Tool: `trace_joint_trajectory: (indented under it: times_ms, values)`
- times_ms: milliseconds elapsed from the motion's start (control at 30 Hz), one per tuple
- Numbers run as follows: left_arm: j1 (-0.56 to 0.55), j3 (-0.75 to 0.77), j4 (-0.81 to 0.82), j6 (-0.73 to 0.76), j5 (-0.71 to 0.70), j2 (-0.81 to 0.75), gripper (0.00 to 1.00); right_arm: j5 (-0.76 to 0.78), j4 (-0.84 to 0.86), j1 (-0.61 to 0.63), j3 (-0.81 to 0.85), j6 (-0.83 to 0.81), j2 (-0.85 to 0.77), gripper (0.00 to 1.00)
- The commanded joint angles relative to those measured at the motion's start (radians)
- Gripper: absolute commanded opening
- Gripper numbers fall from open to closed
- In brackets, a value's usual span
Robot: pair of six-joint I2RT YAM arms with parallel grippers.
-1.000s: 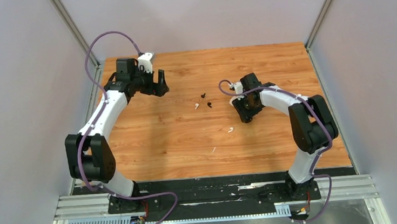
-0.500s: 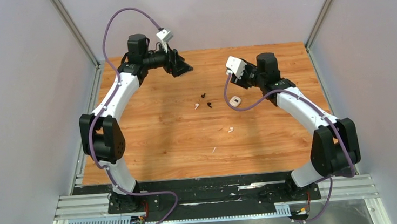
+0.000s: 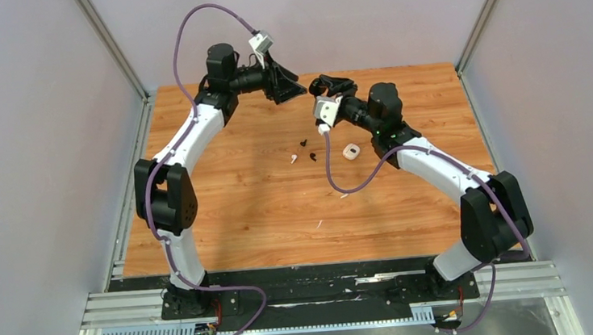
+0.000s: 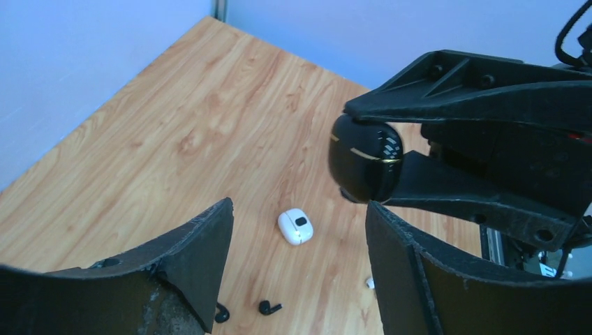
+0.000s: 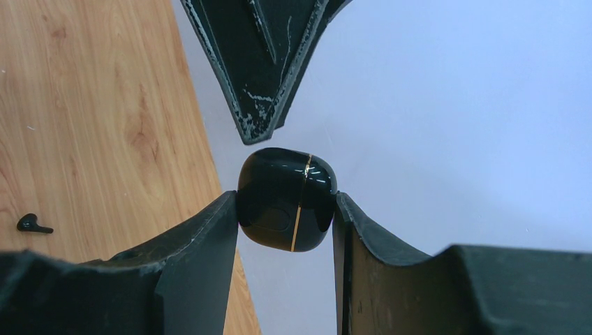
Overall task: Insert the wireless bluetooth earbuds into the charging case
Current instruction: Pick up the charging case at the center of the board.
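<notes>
My right gripper (image 5: 286,197) is shut on a glossy black charging case (image 5: 286,199) with a gold seam and holds it high over the far middle of the table (image 3: 232,213). In the top view this gripper (image 3: 320,86) faces my left gripper (image 3: 296,91). The left gripper (image 4: 299,206) is open and empty, its tips just short of the black case (image 4: 364,167). A closed white charging case (image 3: 350,152) lies on the table. Two black earbuds (image 3: 303,143) (image 3: 313,157) and a white earbud (image 3: 293,159) lie left of it. Another white earbud (image 3: 344,195) lies nearer.
A tiny flat white fleck (image 3: 318,225) lies near the table's front middle. Grey walls and metal posts close in the table on three sides. The right arm's purple cable (image 3: 334,176) hangs low over the earbuds' area.
Both arms have risen from the table and swung together at the back middle. The right gripper left the white case uncovered on the table and now holds the black case up.
</notes>
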Motion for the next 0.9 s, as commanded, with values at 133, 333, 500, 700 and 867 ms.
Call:
trace_joint_trajectory:
  times_ms: [133,333,500,700,867]
  values:
    - [-0.022,0.028,0.054,0.007,0.016,-0.044,0.72,0.008,0.056,0.018,0.074,0.067,0.019,0.0]
    - [-0.038,0.064,0.055,0.018,0.018,-0.019,0.68,0.013,0.05,0.025,0.083,0.092,0.024,0.0]
    - [-0.054,0.101,0.047,0.03,0.032,0.0,0.66,0.026,0.042,0.025,0.084,0.098,0.026,0.01]
    - [-0.061,0.126,0.043,0.053,0.094,0.015,0.71,0.061,0.032,0.025,0.093,0.143,0.032,0.01]
    - [-0.066,0.139,0.007,0.055,0.04,0.03,0.62,0.054,0.059,0.026,0.093,0.158,0.032,0.01]
